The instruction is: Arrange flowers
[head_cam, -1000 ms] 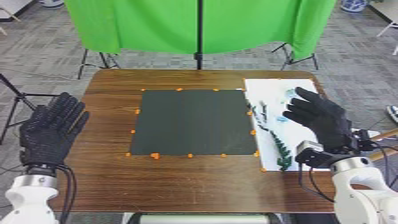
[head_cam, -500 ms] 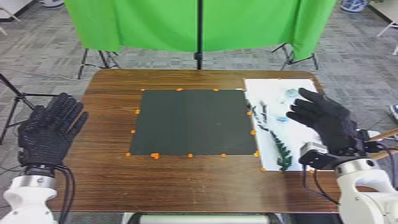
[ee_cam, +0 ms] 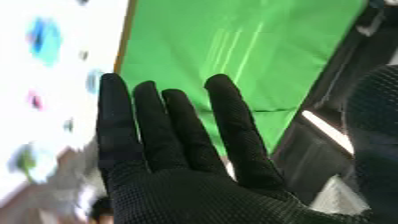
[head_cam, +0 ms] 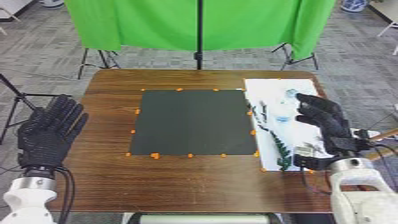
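Observation:
In the head view my left hand (head_cam: pixel 51 131) is over the table's left edge, fingers straight and holding nothing. My right hand (head_cam: pixel 325 117) is above the right edge of the white sheet (head_cam: pixel 304 135), its fingers loosely extended with nothing in them. On that sheet lie pale blue flowers (head_cam: pixel 282 119) and a dark green leafy stem (head_cam: pixel 282 150). A dark square mat (head_cam: pixel 191 122) lies left of the sheet. In the right wrist view my right hand (ee_cam: pixel 195 192) has its fingers extended, and a blue flower (ee_cam: pixel 44 41) is on the white sheet beyond them.
Small orange pieces (head_cam: pixel 155 156) mark the mat's edges on the brown wooden table (head_cam: pixel 178 185). A green curtain (head_cam: pixel 151 25) hangs behind the table. Black stand legs and a tan wooden bar (head_cam: pixel 384 135) are beside it.
My right hand has turned and its fingers now look more bent in the head view; more of the blue flowers on the sheet is uncovered. My left hand has stayed in place.

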